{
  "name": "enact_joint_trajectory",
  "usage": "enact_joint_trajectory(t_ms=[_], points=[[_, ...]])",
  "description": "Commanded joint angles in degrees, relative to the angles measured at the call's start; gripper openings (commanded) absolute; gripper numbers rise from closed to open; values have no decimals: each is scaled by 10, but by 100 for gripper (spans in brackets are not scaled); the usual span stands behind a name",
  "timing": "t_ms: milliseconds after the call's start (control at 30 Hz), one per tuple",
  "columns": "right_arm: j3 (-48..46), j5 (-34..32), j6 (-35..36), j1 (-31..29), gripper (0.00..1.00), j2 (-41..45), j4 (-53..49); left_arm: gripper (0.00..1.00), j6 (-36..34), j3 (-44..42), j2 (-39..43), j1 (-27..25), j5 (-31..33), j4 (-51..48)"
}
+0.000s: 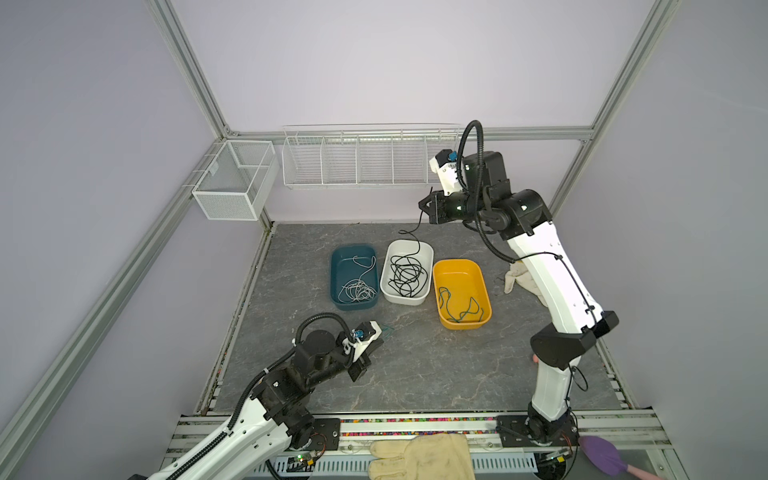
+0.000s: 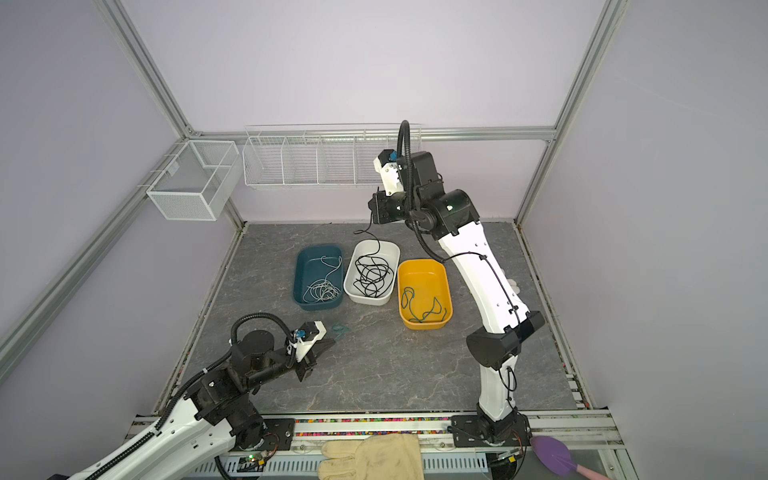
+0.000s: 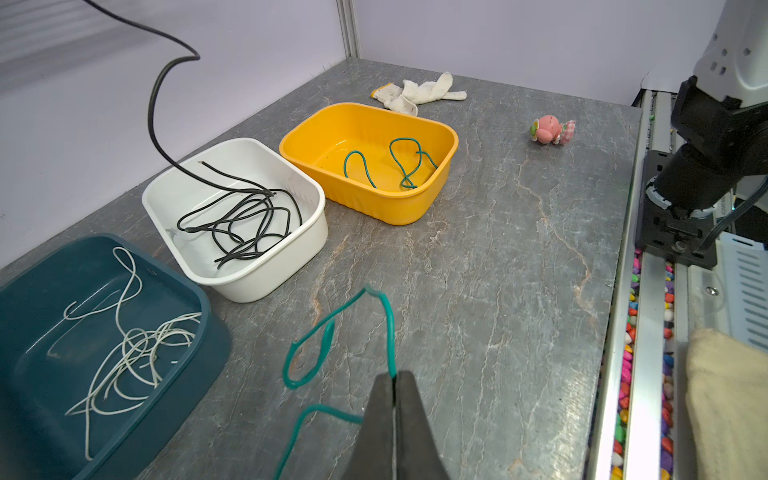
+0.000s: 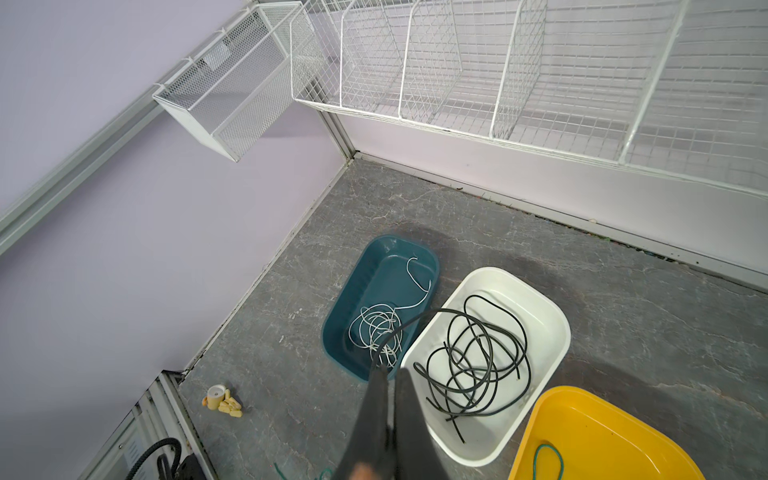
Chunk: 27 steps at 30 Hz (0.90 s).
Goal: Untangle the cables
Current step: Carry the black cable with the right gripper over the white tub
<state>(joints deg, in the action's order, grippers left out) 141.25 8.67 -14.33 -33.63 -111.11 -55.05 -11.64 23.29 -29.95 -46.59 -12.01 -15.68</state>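
Two grips: left fingers (image 3: 376,419) pinch teal cable (image 3: 390,332), right fingers (image 4: 374,415) pinch black cable (image 3: 150,114).

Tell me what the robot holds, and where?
Left gripper: teal-green cable, pinched mid-length. Right gripper: black cable, a strand raised above the white tub.

Both clamped (tightly) — left tool (image 3: 392,377) low, right tool (image 4: 390,372) high.

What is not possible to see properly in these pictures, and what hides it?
- In a top view: pink toy, almost fully behind the right arm.
- In both top views: white knitted glove, partly behind the same arm.
- Left wrist view: teal-green cable in the left gripper is cut off by the bottom edge.
- White bin: black cable too tangled to count strands.
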Motion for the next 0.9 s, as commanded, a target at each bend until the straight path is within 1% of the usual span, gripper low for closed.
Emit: enact_joint_trajectory(t_ms=[0,200,367,567,867], points=[[-21,7,22,4,7,-11,49,0,-11,-5,2,-4,-2,10],[-160,-40,23,4,7,14,140,0,-12,-7,9,-5,-2,11],[-255,-57,9,4,7,41,215,0,-13,-8,9,-6,-3,12],[-311,-75,-22,4,6,32,239,0,-16,-8,12,-7,-2,10],[-375,-166,-81,5,7,14,234,0,-18,-9,12,-10,-2,9]])
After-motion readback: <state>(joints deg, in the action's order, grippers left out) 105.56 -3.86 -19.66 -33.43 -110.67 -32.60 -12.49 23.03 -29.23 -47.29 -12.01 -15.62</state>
